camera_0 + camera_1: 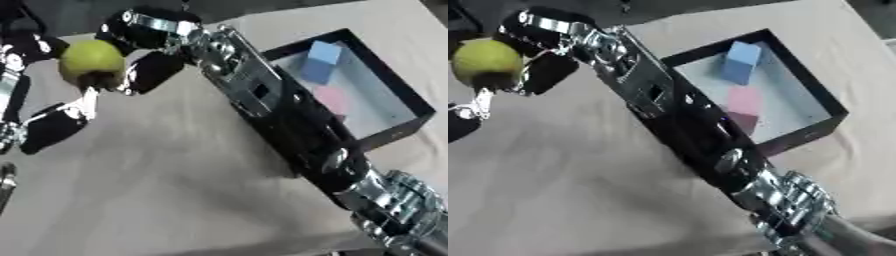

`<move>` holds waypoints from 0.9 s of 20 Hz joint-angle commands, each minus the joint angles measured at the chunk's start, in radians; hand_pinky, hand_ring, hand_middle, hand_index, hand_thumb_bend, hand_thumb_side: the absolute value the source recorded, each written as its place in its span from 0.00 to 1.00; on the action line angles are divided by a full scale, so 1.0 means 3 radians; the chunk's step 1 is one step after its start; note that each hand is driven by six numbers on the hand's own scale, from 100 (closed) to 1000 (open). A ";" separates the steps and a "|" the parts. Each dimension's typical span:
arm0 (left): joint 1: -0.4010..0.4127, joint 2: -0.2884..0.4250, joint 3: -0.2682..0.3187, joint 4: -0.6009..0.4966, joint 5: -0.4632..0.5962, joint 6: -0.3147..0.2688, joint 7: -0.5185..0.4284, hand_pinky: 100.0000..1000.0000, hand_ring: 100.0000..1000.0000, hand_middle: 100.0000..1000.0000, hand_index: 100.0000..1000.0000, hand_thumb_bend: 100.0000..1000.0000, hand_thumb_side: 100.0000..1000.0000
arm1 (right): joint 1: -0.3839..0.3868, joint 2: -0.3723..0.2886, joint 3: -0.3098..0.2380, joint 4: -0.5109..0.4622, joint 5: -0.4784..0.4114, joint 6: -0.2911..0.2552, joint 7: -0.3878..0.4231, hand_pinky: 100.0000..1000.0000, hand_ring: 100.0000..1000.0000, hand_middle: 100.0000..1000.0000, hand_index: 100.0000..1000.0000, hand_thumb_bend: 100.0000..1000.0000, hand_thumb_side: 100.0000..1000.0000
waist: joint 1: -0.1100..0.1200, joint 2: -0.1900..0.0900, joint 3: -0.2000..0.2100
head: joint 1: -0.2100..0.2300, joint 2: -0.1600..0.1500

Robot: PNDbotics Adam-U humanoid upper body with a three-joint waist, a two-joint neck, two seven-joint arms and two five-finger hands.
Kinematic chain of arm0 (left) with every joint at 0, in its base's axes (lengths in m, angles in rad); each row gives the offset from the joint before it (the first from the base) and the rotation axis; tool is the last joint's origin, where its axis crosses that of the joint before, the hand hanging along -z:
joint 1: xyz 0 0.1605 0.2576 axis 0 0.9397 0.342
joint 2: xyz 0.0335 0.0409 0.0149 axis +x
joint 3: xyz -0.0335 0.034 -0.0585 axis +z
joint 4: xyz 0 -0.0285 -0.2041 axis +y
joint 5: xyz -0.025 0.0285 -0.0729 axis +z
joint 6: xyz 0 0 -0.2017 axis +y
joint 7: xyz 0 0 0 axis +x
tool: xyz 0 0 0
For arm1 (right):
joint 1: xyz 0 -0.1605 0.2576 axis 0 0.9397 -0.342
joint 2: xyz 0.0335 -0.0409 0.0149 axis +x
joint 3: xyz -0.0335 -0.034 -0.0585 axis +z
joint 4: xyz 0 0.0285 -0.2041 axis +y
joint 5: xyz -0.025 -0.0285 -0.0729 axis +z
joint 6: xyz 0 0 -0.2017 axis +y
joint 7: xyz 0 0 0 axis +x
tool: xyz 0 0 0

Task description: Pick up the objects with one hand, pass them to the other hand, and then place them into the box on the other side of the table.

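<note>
Handover step: green apple sits between curled left hand fingers and right hand fingers closing around it; left should release only once right holds, box waiting beyond.

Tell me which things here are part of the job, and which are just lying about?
Part of the job:
green fruit, held between both hands
right hand
left hand
black box
blue block and pink block inside it

Just lying about:
nothing visible
</note>
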 commanded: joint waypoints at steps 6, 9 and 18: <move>0.0008 0.0118 0.0107 0.0061 -0.0014 0.0262 0.0007 0.91 0.78 0.73 0.85 0.33 0.45 | -0.0034 -0.0108 -0.0081 -0.0180 -0.0131 0.0050 -0.0080 0.86 0.70 0.40 0.37 0.32 0.00 | -0.0027 -0.0051 -0.0020 | -0.0011 -0.0011; 0.0042 0.0184 0.0149 0.0068 0.0004 0.0318 0.0012 0.91 0.79 0.73 0.86 0.40 0.49 | -0.0014 -0.0184 -0.0130 -0.0237 -0.0190 0.0073 -0.0132 0.86 0.70 0.40 0.37 0.31 0.00 | -0.0021 -0.0060 -0.0033 | -0.0016 0.0004; 0.0168 0.0465 0.0275 0.0057 0.0189 0.0399 0.0061 0.91 0.79 0.73 0.87 0.43 0.52 | 0.0086 -0.0492 -0.0291 -0.0355 -0.0296 0.0129 -0.0244 0.86 0.70 0.40 0.38 0.30 0.00 | -0.0025 -0.0095 -0.0071 | -0.0044 0.0041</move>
